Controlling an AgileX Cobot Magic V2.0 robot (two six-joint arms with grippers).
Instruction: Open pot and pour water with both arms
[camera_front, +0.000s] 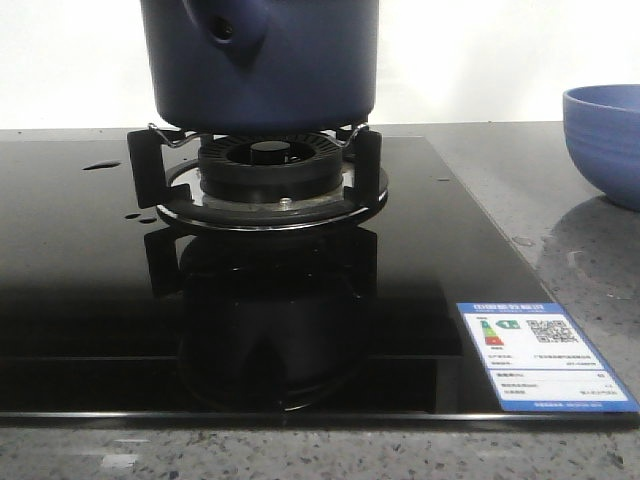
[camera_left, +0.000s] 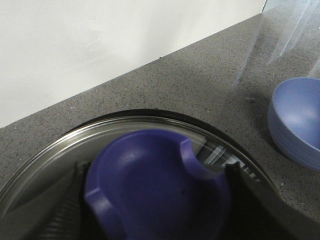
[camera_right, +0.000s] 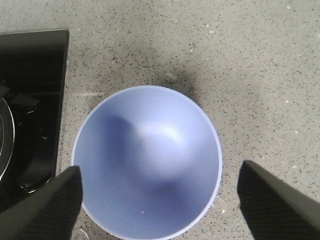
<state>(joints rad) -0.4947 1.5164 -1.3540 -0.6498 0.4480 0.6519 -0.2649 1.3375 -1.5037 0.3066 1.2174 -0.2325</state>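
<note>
Left pincer (camera_left: 155, 200): astride the pot (camera_front: 258, 62) lid's knob (camera_left: 155, 185); closure indeterminable. Right pincer (camera_right: 157, 200): wide open, empty, above bowl (camera_right: 146, 161). Risk: glass lid (camera_left: 60, 150) slipping from a poor grasp.

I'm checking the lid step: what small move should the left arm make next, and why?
Probably close the left pincer on the blue lid knob. Its fingers flank the knob over the glass lid, seemingly not yet clamped, and the pot sits covered on the burner.

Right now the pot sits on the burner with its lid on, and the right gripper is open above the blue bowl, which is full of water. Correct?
Not quite: the blue bowl is empty, as the right wrist view shows. The rest holds.
</note>
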